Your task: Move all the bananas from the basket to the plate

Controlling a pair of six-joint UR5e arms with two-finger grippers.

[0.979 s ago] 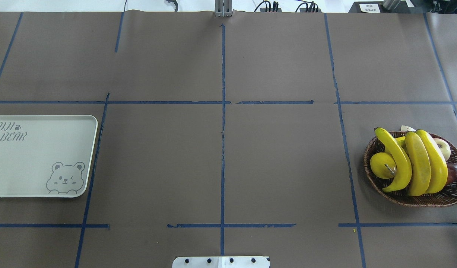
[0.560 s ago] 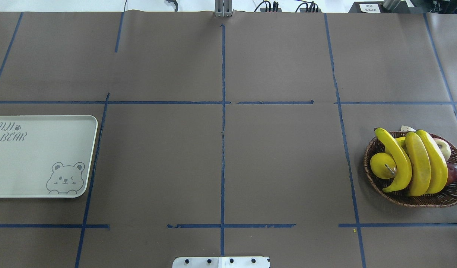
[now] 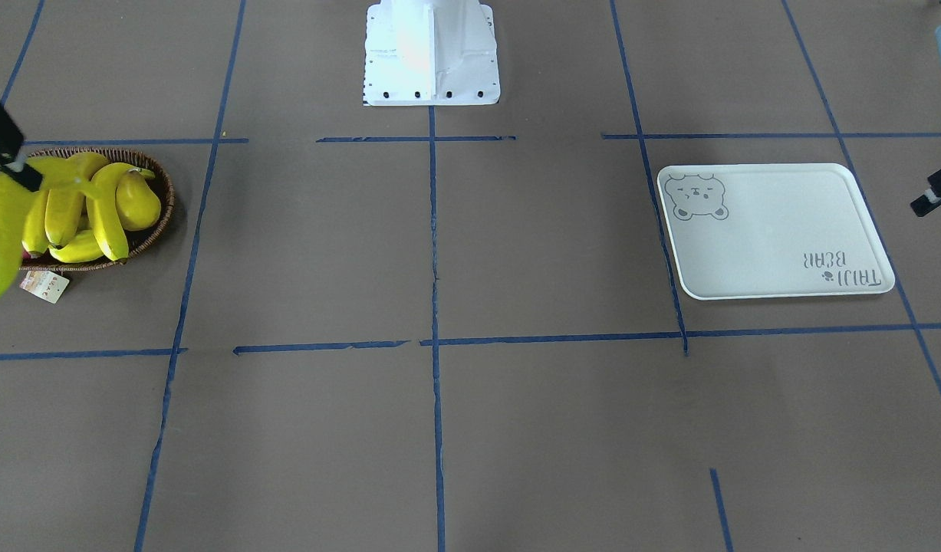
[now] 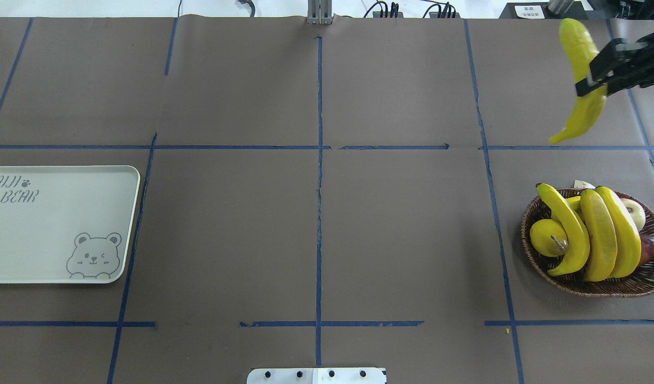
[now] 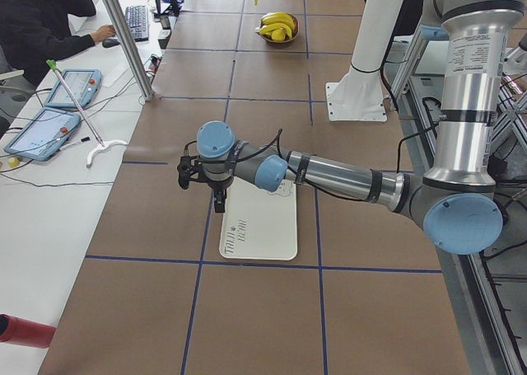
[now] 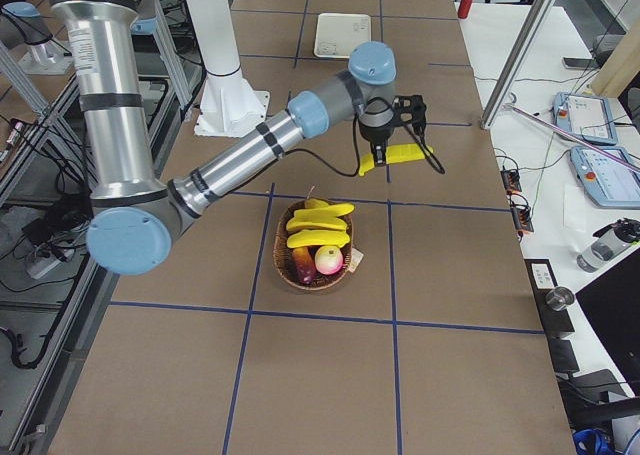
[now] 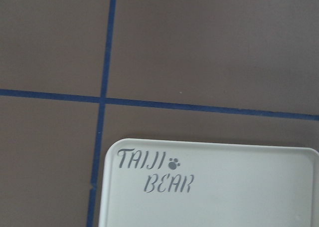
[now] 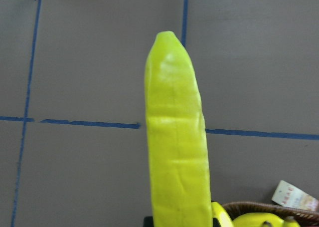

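The table (image 4: 401, 224) is covered in brown paper with blue tape lines that make big squares. A person sits at a white desk beside it.

The right gripper (image 4: 593, 79) is up in the air, well above the table. Its two black fingers pinch one long yellow banana (image 4: 577, 42) around the middle. The banana is held roughly level. It is away from the basket and touches nothing else.

The basket (image 4: 598, 288) is brown and woven, and it sits on the robot's right side of the table. Three more bananas (image 4: 598, 240) lie side by side across the top of it. A round yellow pear (image 4: 545, 237) sits next to them, a pale apple (image 4: 635, 212) peeks out on the other side, and a dark red fruit (image 4: 652, 248) is beside the apple. A small paper tag (image 3: 44, 285) lies on the table, just by the basket.

The plate (image 4: 49, 234) is white, with a bear face and the words "TAIJI BEAR". It lies flat, far over on the robot's left side, well apart from the basket. It has no fruit on it.

The left gripper (image 5: 218, 200) hangs over the end of the plate that has the words. I cannot tell if its fingers are spread or pressed together.
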